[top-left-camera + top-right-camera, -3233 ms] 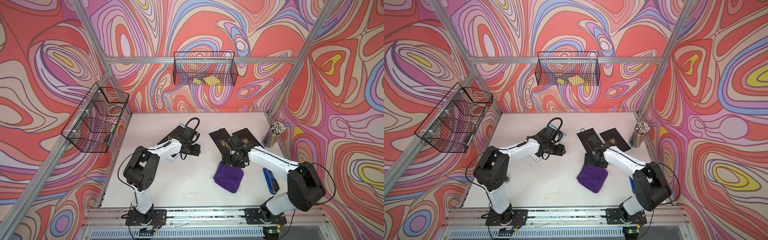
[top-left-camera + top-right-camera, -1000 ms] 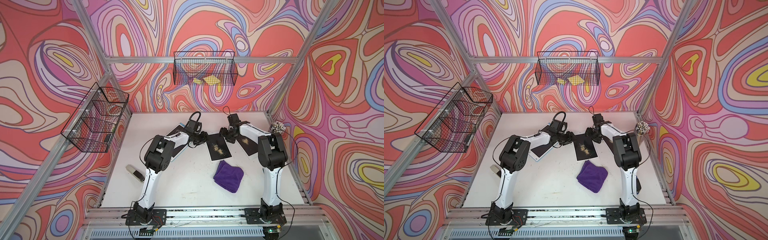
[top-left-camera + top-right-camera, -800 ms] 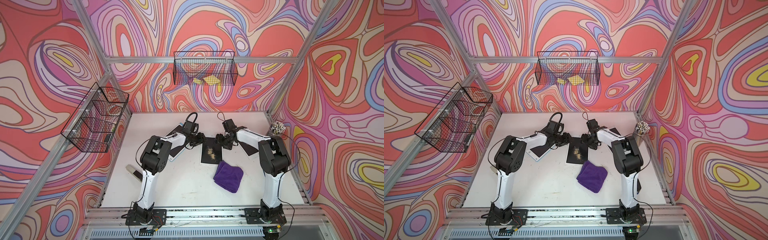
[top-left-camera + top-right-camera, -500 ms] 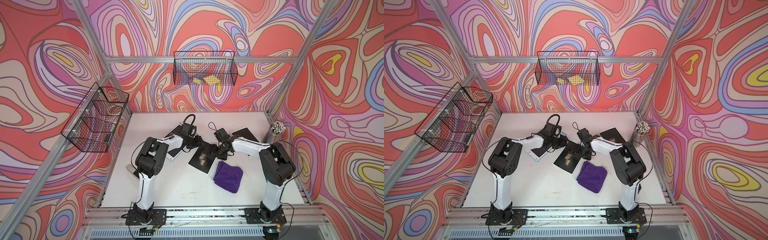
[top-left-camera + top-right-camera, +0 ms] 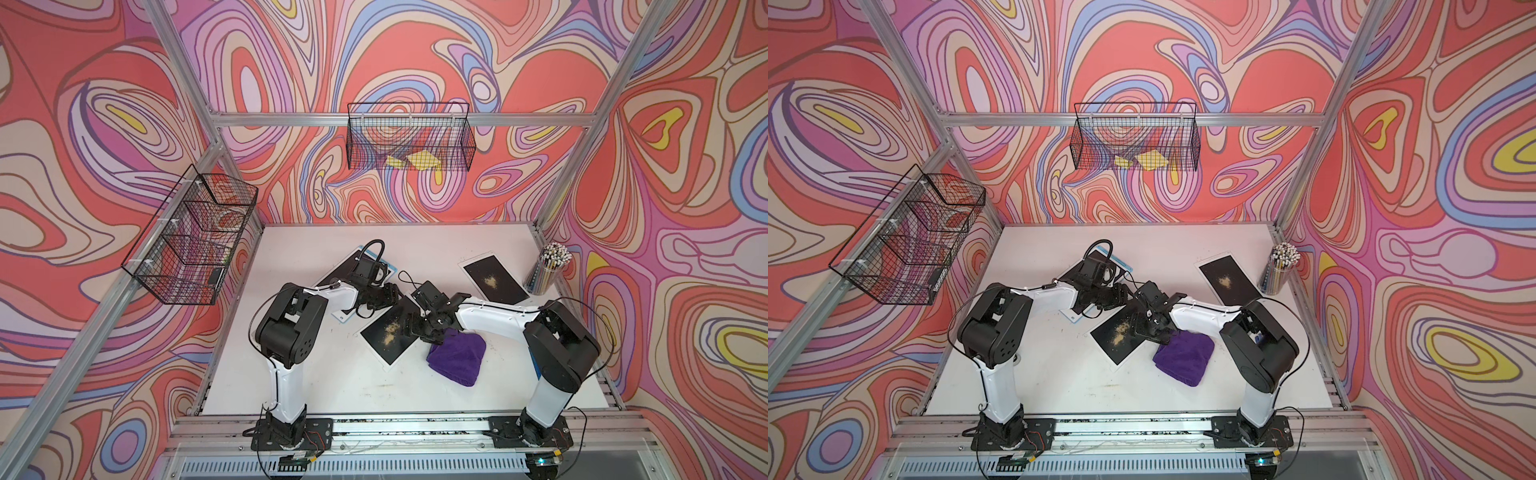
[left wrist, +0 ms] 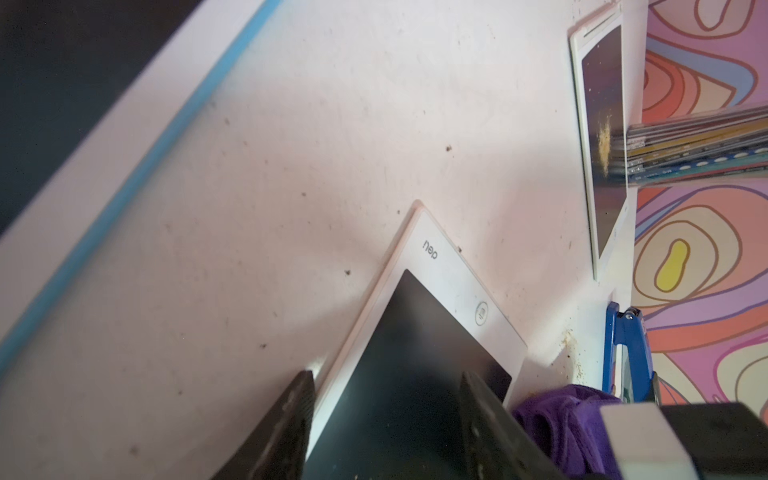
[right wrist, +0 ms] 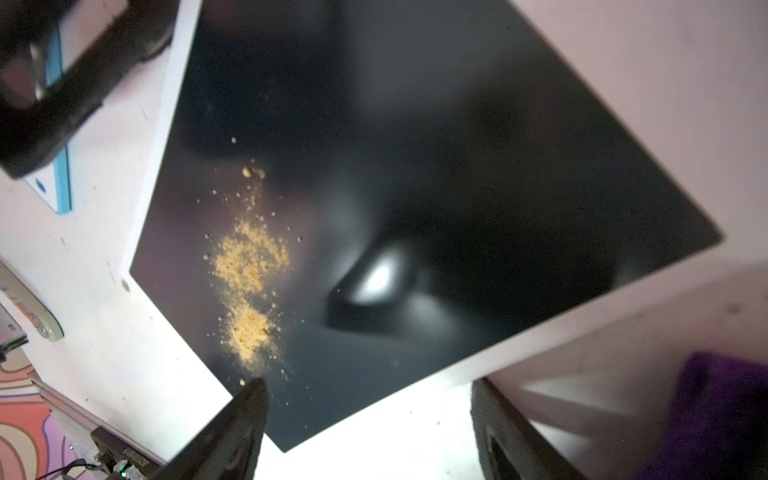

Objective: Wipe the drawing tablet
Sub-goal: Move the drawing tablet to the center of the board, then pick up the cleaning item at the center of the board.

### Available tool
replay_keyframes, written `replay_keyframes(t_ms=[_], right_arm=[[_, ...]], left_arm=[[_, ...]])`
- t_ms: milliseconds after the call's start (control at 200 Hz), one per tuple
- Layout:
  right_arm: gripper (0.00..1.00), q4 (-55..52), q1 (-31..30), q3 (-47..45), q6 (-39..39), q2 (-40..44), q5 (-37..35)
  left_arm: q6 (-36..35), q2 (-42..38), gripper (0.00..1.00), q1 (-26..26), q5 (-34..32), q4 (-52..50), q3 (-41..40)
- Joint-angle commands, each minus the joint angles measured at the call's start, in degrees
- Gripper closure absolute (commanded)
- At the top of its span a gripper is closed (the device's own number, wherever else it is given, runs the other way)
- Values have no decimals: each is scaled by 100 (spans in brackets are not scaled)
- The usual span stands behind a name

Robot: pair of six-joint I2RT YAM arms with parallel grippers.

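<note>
Lying flat near the middle of the tabletop [image 5: 332, 382], the drawing tablet [image 5: 384, 347] is sitting askew, and its dark screen is carrying a patch of yellowish crumbs [image 5: 390, 328]. In both top views the two arms are meeting over it.

The left hand [image 5: 390, 293] is hanging over the tablet's far corner. The left wrist view is showing its fingers [image 6: 291, 419] moderately apart, one beside the white bezel and the other over the screen, with nothing clamped between them. Whether they are touching the tablet I cannot tell.

The right hand [image 5: 411, 328] is hovering over the side of the tablet nearest the cloth. The right wrist view is showing its fingers [image 7: 232, 428] spread wide and empty above the screen's edge, with the crumbs close to one fingertip.

The purple cloth [image 5: 457, 359] is lying crumpled on the tabletop just beside the tablet, on the robot's right, with its far edge tucked under the right forearm.

A second tablet [image 5: 496, 280], also dusted with crumbs, is lying toward the far right, just beside a pencil cup [image 5: 548, 270]. A third tablet [image 5: 338, 274], edged in blue, is lying partly under the left arm.
</note>
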State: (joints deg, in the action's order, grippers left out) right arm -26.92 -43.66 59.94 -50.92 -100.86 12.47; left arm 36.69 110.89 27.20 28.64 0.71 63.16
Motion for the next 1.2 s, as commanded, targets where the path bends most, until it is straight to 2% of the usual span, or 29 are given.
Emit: replay_keyframes(t_ms=[0, 220, 496, 621, 736, 771, 806, 871, 991, 1077, 1197], right_arm=[[21, 702, -350, -56, -286, 119, -15], [21, 665, -783, -236, -594, 539, -153], [20, -720, -783, -176, -321, 1893, -628], [17, -1661, -419, -165, 53, 2562, -1057], [12, -2325, 113, -426, 413, 2974, -1127], [11, -2524, 148, -492, 434, 3037, -1240], [4, -2746, 148, -537, 408, 3077, -1408], [4, -2991, 148, -701, 392, 3144, -1620], [3, -3118, 177, -997, 386, 3251, -1924], [3, -3093, 209, -1147, 442, 3145, -1888], [2, -2736, 209, -1498, 458, 2935, -1585]], left_arm=[[104, -87, 41, 370, 519, -193, -175], [104, -133, 42, 688, 407, -220, -294], [172, -309, 43, 825, 398, -143, -574], [212, -393, 43, 960, 354, -166, -585], [157, -456, 42, 963, 221, -237, -536], [70, -479, 41, 927, 206, -316, -480], [-54, -510, 41, 860, 272, -415, -407], [-146, -658, 41, 616, 342, -525, -358], [96, -1275, 41, 2, 346, -225, -768], [124, -1786, 41, -258, 286, -315, -952], [13, -2537, 41, -271, 113, -728, -1110]])
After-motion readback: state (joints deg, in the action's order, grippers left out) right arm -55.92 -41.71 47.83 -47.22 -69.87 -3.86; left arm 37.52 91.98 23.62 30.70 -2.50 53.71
